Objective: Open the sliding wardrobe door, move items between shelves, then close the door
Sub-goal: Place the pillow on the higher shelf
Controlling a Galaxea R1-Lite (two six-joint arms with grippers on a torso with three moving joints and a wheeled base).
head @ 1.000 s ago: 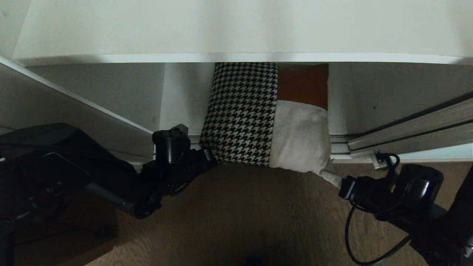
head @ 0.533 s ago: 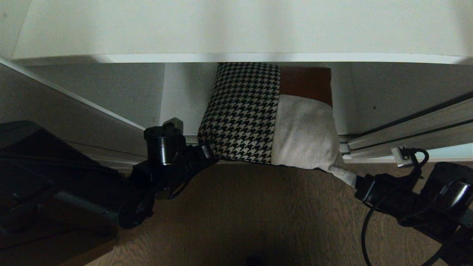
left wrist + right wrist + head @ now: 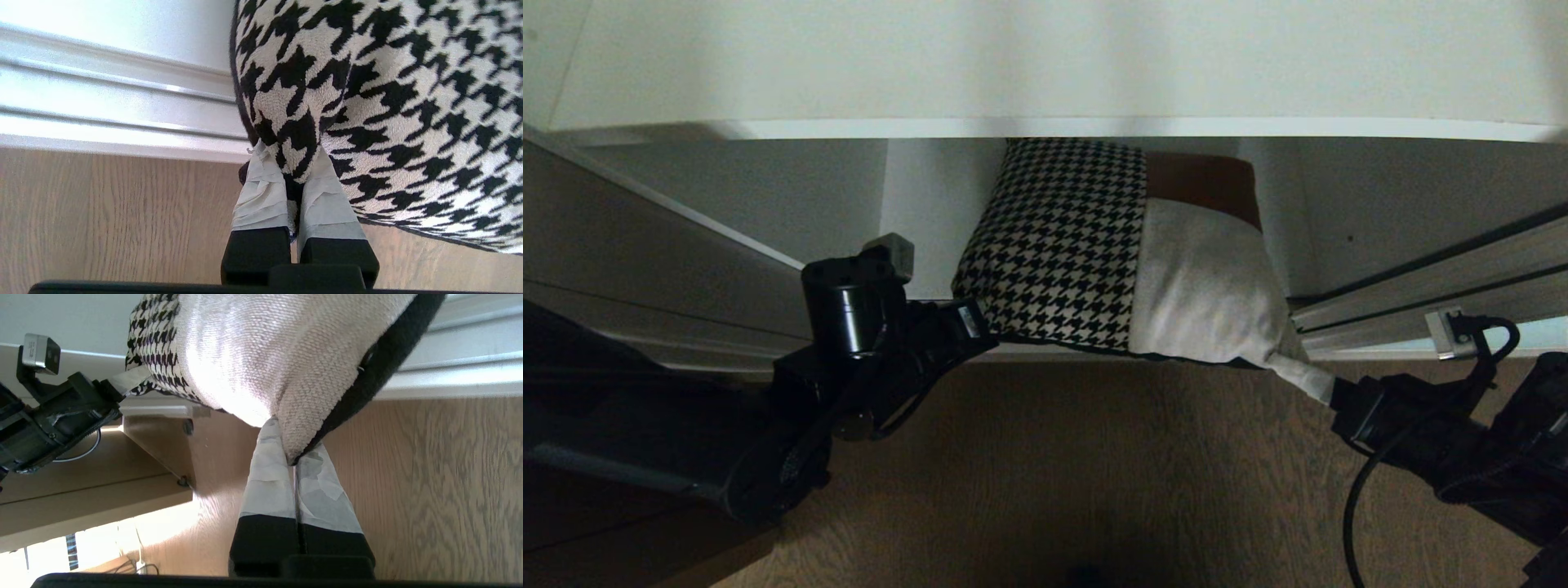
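The cushion (image 3: 1094, 261) hangs between my two grippers in front of the wardrobe, its far end under the upper shelf (image 3: 1045, 73). It shows black-and-white houndstooth, a light-grey patch and a strip of rust brown. My left gripper (image 3: 976, 322) is shut on the houndstooth corner (image 3: 292, 153). My right gripper (image 3: 1319, 384) is shut on the light-grey corner (image 3: 292, 441), where the cushion's (image 3: 265, 355) black back shows. A lower white shelf (image 3: 923, 212) lies beneath. The sliding wardrobe door (image 3: 1539, 333) shows as a pale aqua strip at the right edge.
The ridged silver-white floor track (image 3: 122, 102) runs under the cushion's near edge. Wood floor (image 3: 1094, 474) spreads in front. A grey side panel (image 3: 686, 237) slants at the left. A wooden piece of furniture (image 3: 155, 445) stands low on my left.
Both arms have raised the cushion: it looms larger and less rust brown shows. The right gripper has shifted right, the left wrist left. Both grips have held.
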